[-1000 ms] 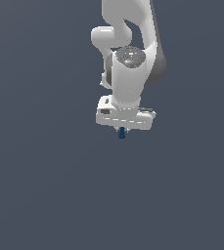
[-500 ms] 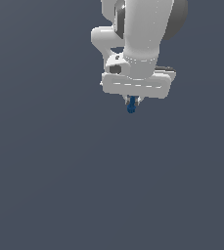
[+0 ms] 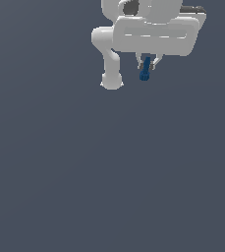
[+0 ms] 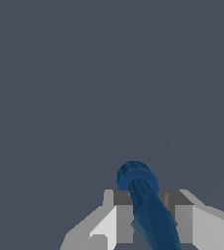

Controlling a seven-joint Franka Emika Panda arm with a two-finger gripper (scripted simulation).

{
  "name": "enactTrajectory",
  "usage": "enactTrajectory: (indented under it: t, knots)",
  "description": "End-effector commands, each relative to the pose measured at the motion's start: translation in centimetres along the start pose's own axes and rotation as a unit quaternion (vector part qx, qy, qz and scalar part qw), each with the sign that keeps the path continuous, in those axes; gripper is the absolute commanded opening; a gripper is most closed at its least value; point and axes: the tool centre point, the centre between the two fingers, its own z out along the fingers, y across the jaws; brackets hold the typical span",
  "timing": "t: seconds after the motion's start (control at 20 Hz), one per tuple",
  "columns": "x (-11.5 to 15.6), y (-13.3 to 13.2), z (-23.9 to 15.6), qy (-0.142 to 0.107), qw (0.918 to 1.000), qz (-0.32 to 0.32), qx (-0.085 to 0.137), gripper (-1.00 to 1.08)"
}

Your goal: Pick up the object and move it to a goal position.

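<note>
Clearly the gripper [image 3: 146,64] is clamped on the dark blue peg [image 3: 144,70], with the fingers [image 4: 114,215] pressed against either side of its shaft so that the rounded end hangs free below them. That pinch high on the shaft looks meant to keep the peg steady and slightly tilted while it is carried, leaving the tip clear of the plain grey ground. In the wrist view the peg [image 4: 145,202] runs out from between the fingers, its rounded end farthest from the camera. No goal marker shows anywhere. Compared with half a second ago, the arm has risen and shifted toward the exterior view's right, so the hand now sits at the top edge, partly cropped, and looms larger.
</note>
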Motion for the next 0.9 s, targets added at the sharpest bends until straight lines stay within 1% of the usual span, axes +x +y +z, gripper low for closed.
enactTrajectory:
  t: [0.0,0.2,0.4,0.6,0.85]
  knots:
    - [-0.9,-0.5,-2.5,-0.001,1.0,0.0,0.0,-1.0]
    - [-1.8,-1.2,-5.6,-0.001,1.0,0.0,0.0,-1.0]
    - [-2.4,-1.7,-7.8,-0.001,1.0,0.0,0.0,-1.0]
    - [-2.7,-2.0,-9.1,-0.001,1.0,0.0,0.0,-1.0]
    - [-2.9,-2.2,-9.7,-0.001,1.0,0.0,0.0,-1.0]
